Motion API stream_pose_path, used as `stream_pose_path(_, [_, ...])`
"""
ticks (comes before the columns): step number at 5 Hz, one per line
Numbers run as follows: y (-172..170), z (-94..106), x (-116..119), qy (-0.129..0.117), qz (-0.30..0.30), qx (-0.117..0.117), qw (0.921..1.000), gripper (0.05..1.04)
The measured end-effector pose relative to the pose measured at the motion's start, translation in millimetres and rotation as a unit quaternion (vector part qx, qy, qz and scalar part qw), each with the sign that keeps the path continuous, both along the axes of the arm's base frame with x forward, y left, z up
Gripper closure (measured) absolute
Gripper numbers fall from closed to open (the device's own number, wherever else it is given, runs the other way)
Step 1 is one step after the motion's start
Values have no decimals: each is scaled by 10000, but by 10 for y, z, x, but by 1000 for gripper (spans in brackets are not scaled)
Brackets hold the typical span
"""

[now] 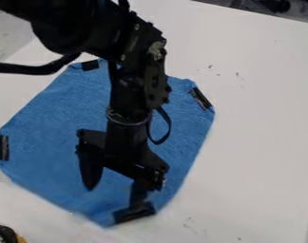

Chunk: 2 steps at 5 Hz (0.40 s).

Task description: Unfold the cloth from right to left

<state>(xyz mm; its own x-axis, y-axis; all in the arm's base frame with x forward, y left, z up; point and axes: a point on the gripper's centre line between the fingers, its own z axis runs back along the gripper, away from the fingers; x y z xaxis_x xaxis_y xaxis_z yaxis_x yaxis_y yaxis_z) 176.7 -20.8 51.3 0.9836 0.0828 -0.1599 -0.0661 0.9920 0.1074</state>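
The blue cloth [55, 114] lies spread out on the white table [264, 95], its outline a lopsided diamond with blunted corners. One corner points to the top left, one to the right, one to the left and one to the bottom, each bearing a black strip [3, 148]; the left-to-right diagonal is plainly the longer. The arm [128, 71] enters from the upper left, bends, and hangs steeply over the cloth. The gripper [115, 198] points down with its fingers spread, one at the bottom corner's strip.
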Motion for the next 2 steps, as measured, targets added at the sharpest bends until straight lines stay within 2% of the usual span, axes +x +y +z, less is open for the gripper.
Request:
stream_pose_path(1, [-13,-26,7,-89,-76,65,9999,83])
stream_pose_path(2, [7,-21,42,-443,-386,207,9981,83])
